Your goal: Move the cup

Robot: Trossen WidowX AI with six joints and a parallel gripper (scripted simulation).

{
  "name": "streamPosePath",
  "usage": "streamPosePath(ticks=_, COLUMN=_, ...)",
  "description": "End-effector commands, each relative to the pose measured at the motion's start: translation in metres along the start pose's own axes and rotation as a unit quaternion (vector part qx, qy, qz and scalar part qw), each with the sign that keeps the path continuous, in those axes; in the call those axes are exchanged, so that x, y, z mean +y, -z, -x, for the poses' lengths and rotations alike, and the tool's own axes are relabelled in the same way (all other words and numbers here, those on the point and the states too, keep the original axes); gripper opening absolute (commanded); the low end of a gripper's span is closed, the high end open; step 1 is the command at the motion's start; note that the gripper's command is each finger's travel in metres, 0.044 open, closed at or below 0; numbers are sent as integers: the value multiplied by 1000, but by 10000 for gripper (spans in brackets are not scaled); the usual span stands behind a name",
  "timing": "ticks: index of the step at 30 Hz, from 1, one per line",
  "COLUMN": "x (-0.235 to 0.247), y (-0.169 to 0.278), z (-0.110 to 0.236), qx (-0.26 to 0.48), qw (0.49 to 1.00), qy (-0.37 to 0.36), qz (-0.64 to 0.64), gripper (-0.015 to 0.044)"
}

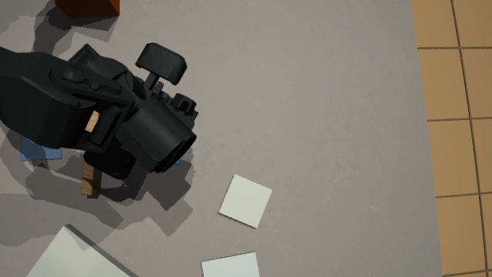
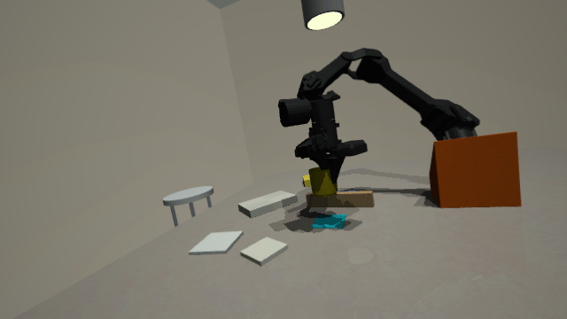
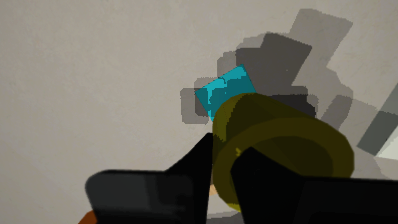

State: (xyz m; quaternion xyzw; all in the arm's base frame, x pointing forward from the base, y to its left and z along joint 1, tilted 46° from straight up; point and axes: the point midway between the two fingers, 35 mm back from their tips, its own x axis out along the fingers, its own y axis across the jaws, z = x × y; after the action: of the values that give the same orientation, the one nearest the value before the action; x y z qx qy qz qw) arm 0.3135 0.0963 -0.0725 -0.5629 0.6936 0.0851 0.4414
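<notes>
My gripper (image 2: 326,170) (image 3: 218,137) is shut on the wall of the olive-yellow cup (image 2: 322,182) (image 3: 280,145) and holds it upright in the air. The cyan pad (image 2: 330,221) (image 3: 225,90) lies below it in the arm's shadow. In the wrist view the cup's base covers part of that pad. In the overhead view the arm hides the cup, and only a sliver of the cyan pad (image 1: 177,162) shows. The blue pad (image 1: 38,151) lies to the left, half under the arm. I cannot see the marbles.
A wooden bar (image 1: 91,182) (image 2: 341,199) lies between the two pads. An orange box (image 2: 476,170) (image 1: 86,8) stands by the arm's base. A small yellow cube (image 2: 306,180), white slabs (image 1: 245,201) (image 2: 266,203) (image 2: 263,250) (image 2: 216,242) and a small round stool (image 2: 188,197) are nearby.
</notes>
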Motion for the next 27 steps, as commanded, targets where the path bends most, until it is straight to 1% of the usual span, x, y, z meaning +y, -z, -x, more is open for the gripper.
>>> streamPosePath(ticks=1, x=2, y=-2, z=-2, qx=1, qw=1000, qy=-4, qz=-2, gripper=0)
streamPosePath(ticks=27, x=3, y=-4, z=-51, qx=2, qw=1000, qy=-3, qz=-2, gripper=0)
